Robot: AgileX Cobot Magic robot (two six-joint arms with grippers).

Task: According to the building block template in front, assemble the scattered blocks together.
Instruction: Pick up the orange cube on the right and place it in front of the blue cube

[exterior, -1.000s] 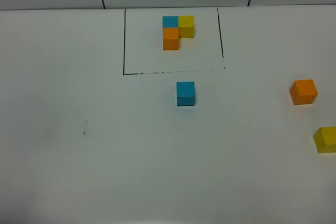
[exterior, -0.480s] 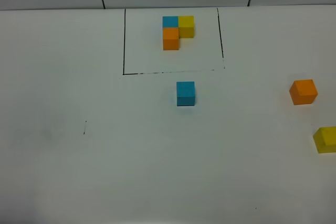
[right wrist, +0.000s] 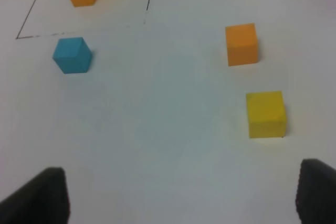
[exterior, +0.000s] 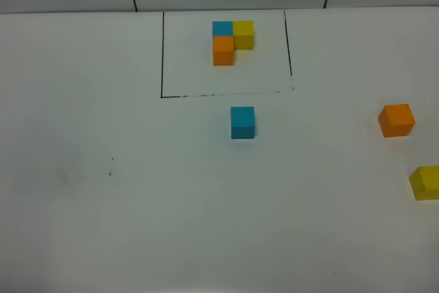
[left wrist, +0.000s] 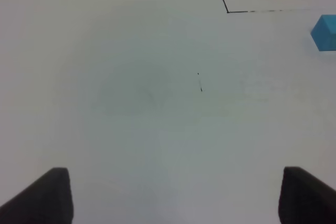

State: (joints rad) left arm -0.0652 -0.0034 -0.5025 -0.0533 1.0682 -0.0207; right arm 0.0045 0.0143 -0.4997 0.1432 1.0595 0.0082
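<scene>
Wide apart, holding nothing: left fingers (left wrist: 47,198) above tabletop (left wrist: 157,103); right fingers (right wrist: 44,195) same, yellow block (right wrist: 266,114) and orange block (right wrist: 241,44) ahead, untouched.

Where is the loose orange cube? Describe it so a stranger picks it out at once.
Start at the black drawn rectangle at the far middle of the white table; skip the joined template cubes inside it. Look outside the frame, near the right edge of the high view: the orange cube sits alone there, farther back than the yellow cube, touching nothing.
</scene>
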